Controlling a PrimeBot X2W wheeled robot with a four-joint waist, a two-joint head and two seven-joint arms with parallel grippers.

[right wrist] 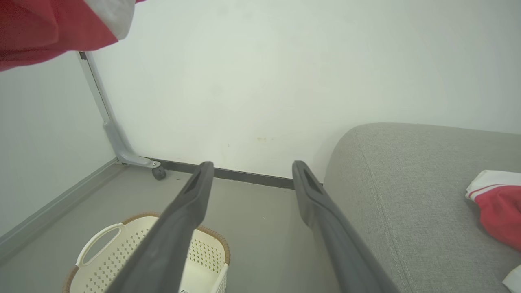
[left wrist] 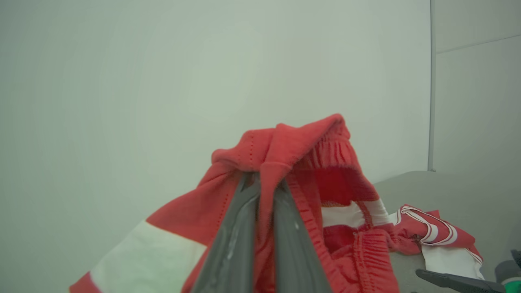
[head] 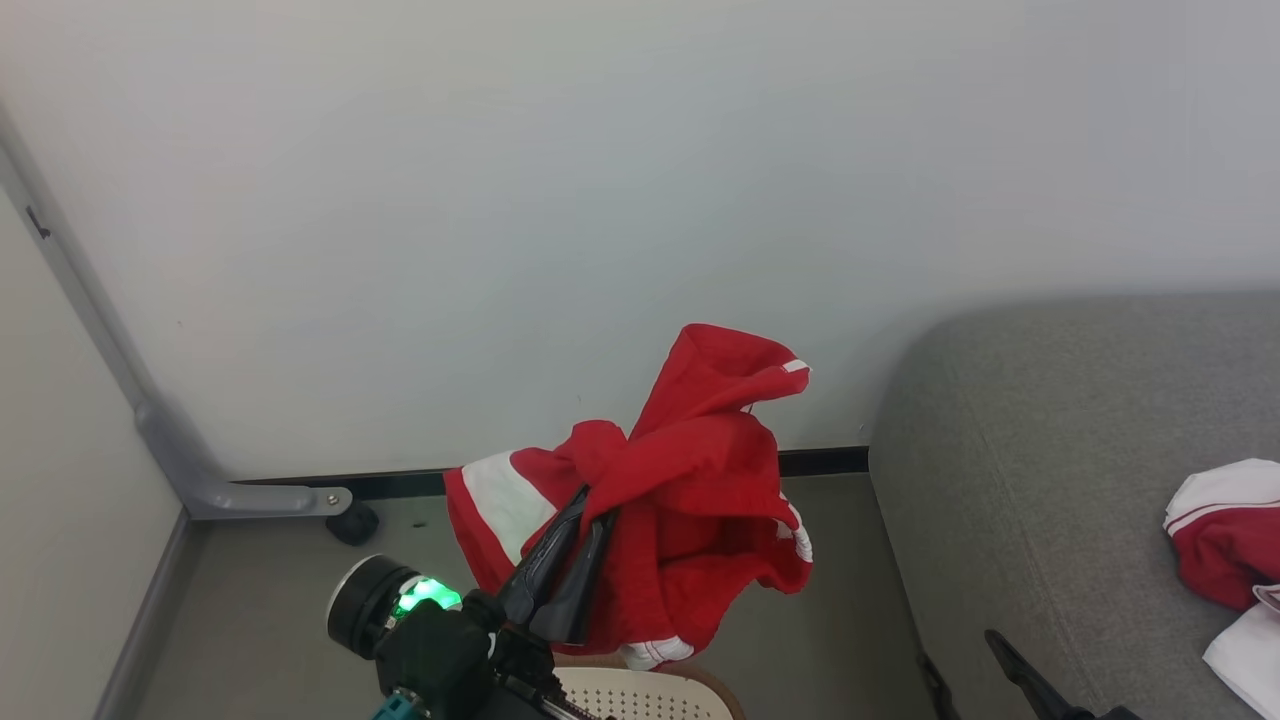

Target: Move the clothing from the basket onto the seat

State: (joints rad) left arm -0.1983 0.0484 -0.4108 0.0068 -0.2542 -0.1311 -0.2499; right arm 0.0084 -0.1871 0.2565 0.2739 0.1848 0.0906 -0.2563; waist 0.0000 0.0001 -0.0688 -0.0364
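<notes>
in the head view the left gripper (head: 588, 512), two long dark fingers on a black wrist with a green light, has its fingers pressed together on a bunched fold of a red sports garment (head: 700, 470) of soft fabric with white panels and stripes. the red sports garment hangs in the air in front of the pale wall, above the grey floor, with its lower hem just over the brown rim of the cream-white perforated plastic basket (head: 650, 697) at the bottom edge. to the right lies the large grey fabric seat (head: 1050, 450) with a rounded corner, and crumpled red and white clothing (head: 1225, 540) rests on it near the right edge. both dark fingers of the right gripper (head: 1030, 680) show at the lower right, beside the seat's front. in the left wrist view the left gripper (left wrist: 264, 183) clamps the elastic waistband of the red sports garment (left wrist: 285, 150), cloth squeezed between the two fingers; the seat (left wrist: 447, 191) and the crumpled red and white clothing (left wrist: 431, 236) sit beyond at the right. in the right wrist view the right gripper (right wrist: 252, 171) has its fingers well apart with nothing between them. the basket (right wrist: 110, 264) stands on the floor below the left finger, beside the seat (right wrist: 407, 195), and a corner of the red sports garment (right wrist: 40, 28) hangs at the top left. a grey metal leg with a black castor (right wrist: 122, 150) stands by the wall.
</notes>
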